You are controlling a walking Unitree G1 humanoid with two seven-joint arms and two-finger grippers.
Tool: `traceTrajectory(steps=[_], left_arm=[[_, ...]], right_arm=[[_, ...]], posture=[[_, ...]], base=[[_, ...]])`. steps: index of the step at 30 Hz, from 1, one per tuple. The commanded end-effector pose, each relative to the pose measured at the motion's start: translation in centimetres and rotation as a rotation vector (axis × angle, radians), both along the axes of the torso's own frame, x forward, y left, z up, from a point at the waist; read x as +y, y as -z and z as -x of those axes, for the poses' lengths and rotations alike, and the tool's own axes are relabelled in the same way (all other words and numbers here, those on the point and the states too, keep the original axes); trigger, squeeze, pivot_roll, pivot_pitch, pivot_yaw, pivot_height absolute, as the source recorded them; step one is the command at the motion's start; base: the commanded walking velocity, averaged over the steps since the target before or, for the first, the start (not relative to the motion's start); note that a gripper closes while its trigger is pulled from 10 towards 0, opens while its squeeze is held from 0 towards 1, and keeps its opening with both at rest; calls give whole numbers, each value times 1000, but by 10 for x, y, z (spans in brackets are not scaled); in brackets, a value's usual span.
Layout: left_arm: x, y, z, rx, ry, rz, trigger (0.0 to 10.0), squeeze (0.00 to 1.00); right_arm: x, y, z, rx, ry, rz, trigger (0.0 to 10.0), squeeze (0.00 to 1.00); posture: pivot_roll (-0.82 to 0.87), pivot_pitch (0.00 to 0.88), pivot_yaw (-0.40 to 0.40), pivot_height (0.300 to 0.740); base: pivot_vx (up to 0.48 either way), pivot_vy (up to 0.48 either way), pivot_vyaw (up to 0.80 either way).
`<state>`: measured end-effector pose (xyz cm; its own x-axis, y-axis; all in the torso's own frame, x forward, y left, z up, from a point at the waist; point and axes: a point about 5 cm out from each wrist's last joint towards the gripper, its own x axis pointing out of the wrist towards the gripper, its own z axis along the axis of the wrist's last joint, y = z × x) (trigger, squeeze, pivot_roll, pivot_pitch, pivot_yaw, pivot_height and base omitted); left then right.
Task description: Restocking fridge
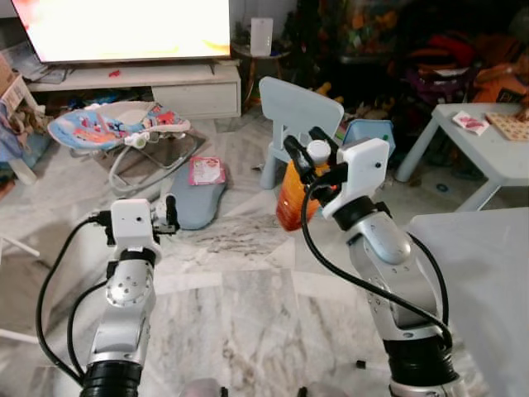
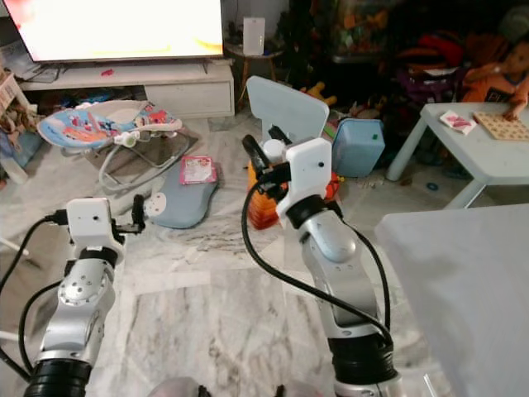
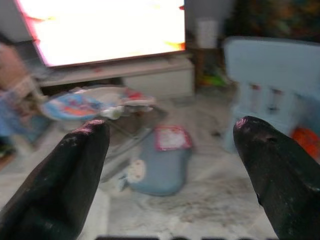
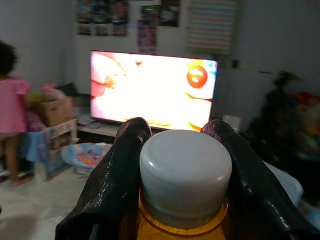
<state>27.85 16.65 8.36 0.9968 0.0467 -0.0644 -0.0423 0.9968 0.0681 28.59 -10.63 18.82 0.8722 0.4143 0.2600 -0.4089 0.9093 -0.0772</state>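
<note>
An orange juice bottle point(image 1: 294, 197) with a white cap point(image 4: 185, 172) hangs in mid-air above the marble floor, my right gripper point(image 1: 313, 154) shut on its neck just under the cap. Both black fingers point(image 4: 116, 187) press against the cap's sides in the right wrist view. My left gripper point(image 1: 169, 212) is raised at the left, lower than the right one, its fingers point(image 3: 67, 183) spread wide open with nothing between them.
A pale blue child's chair point(image 1: 294, 116) stands just beyond the bottle. A baby bouncer point(image 1: 116, 128) and a grey pad point(image 1: 195, 195) lie on the floor at the left. A white table point(image 1: 482, 273) is at my right, a TV point(image 1: 124, 29) behind. Two people point(image 2: 504, 74) point(image 4: 12, 112) are nearby.
</note>
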Motion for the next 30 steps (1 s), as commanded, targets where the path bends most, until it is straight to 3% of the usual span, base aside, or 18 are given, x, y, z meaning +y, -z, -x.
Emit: traceTrajectory(steps=[1, 7, 26, 30], left_arm=[[-8, 3, 1, 15, 37, -1, 10000, 0], [-14, 3, -2, 12, 39, -7, 10000, 0], [-10, 6, -2, 23, 6, -41, 10000, 0], [-10, 5, -2, 9, 5, -43, 10000, 0]], right_arm=[[0, 4, -1, 9, 3, 3, 10000, 0], [7, 8, 3, 12, -26, 11, 10000, 0], [9, 6, 1, -2, -56, 5, 10000, 0], [10, 6, 1, -2, -65, 6, 10000, 0]], posture=[[31, 11, -2, 740], [30, 11, -1, 740], [31, 18, 1, 740], [31, 18, 1, 740]], base=[[0, 480, 800], [0, 480, 800], [0, 478, 800], [0, 174, 800]])
